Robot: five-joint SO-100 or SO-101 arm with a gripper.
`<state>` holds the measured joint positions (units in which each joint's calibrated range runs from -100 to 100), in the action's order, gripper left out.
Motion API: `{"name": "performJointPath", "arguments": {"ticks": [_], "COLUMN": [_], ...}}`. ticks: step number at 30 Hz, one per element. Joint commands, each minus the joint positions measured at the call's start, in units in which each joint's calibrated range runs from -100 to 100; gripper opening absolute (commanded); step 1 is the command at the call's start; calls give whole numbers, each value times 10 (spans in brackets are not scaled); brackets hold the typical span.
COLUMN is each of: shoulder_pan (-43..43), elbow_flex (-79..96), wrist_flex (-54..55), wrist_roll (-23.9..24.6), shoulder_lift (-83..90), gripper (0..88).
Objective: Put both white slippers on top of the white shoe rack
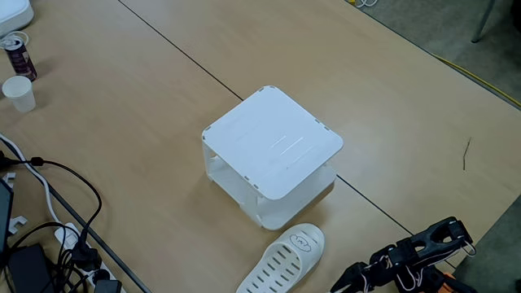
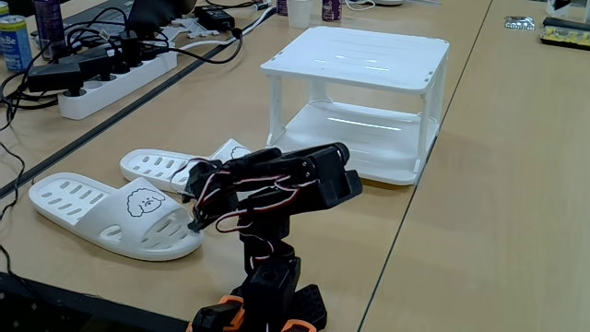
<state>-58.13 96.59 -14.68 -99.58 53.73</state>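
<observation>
The white shoe rack [image 1: 273,150] [image 2: 359,65] stands in the middle of the table, with nothing on its flat top. Two white slippers lie on the table beside it. The near slipper [image 2: 120,217] shows a cartoon face on its strap. The far slipper [image 2: 161,166] [image 1: 285,259] is partly hidden behind my gripper. My arm is folded low, and my gripper [image 2: 196,198] [image 1: 342,283] points toward the slippers, right by the near one's strap. Wires and dark parts blur the fingers, so I cannot make out whether they are open or shut.
A white power strip [image 2: 120,78] with black plugs and tangled cables [image 1: 57,236] lies along one side of the table. A paper cup [image 1: 18,92] and a drink can [image 1: 18,53] stand near the corner. A seam in the table runs beneath the rack.
</observation>
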Motion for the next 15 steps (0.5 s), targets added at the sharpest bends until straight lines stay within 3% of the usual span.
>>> {"name": "performJointPath", "arguments": {"ticks": [1, 6, 15], "shoulder_pan": [-2, -31, -87], "elbow_flex": [-6, -52, -103], "wrist_flex": [4, 6, 7], "wrist_roll": [-4, -4, -4], "shoulder_lift": [-2, -15, -16], "gripper": [159, 218, 219]}}
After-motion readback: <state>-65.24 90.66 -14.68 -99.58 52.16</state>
